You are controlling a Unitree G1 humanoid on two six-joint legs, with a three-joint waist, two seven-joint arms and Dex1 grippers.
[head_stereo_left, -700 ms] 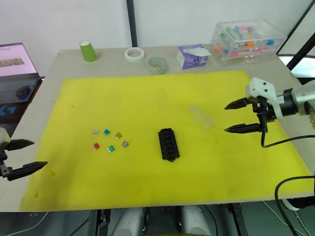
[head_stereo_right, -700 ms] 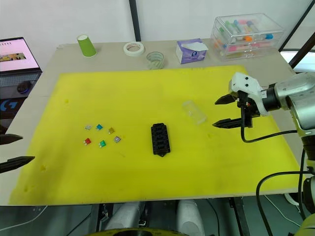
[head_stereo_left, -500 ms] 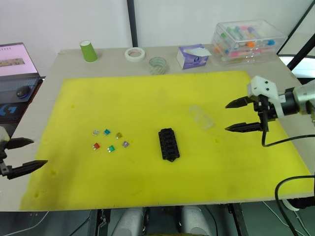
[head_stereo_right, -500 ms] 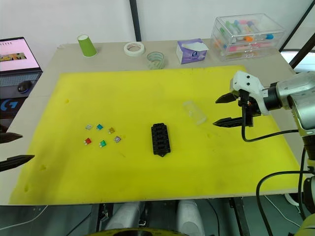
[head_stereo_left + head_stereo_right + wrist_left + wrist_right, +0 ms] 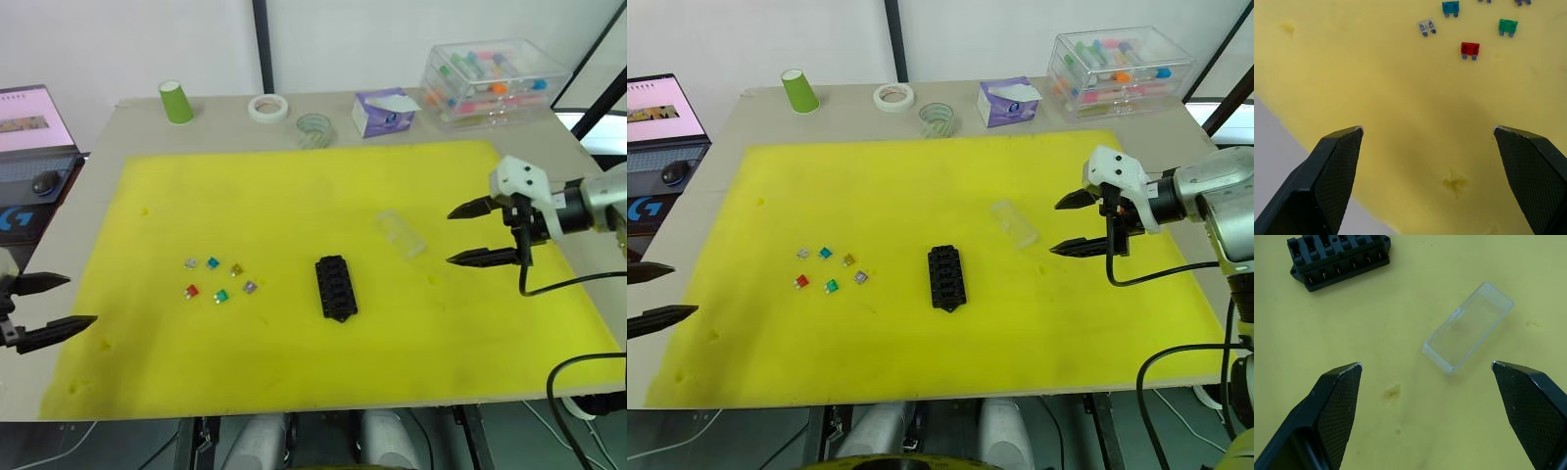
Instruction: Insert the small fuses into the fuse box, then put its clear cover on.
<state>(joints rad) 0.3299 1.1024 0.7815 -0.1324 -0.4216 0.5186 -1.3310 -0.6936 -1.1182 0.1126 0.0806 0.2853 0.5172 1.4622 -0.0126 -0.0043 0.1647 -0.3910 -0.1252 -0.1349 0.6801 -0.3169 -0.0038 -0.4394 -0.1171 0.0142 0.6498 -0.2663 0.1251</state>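
Observation:
The black fuse box (image 5: 335, 287) lies near the middle of the yellow foam mat (image 5: 294, 196), its slots empty. Several small fuses (image 5: 220, 279) in blue, red, green, amber and grey sit loose on the mat to its left. The clear cover (image 5: 401, 233) lies on the mat to the right of the box, open side up in the right wrist view (image 5: 1468, 326). My right gripper (image 5: 467, 234) hovers open just right of the cover. My left gripper (image 5: 64, 301) is open at the mat's left edge, well left of the fuses (image 5: 1469, 50).
Along the table's far edge stand a green cup (image 5: 176, 102), a white tape roll (image 5: 267, 108), a clear tape roll (image 5: 313, 128), a purple tissue box (image 5: 384, 112) and a large clear storage box (image 5: 493, 83). A monitor (image 5: 34, 122) stands off the table's left.
My left gripper has crept slightly right toward the mat. The right gripper has barely shifted. The fuses, box and cover lie where they were.

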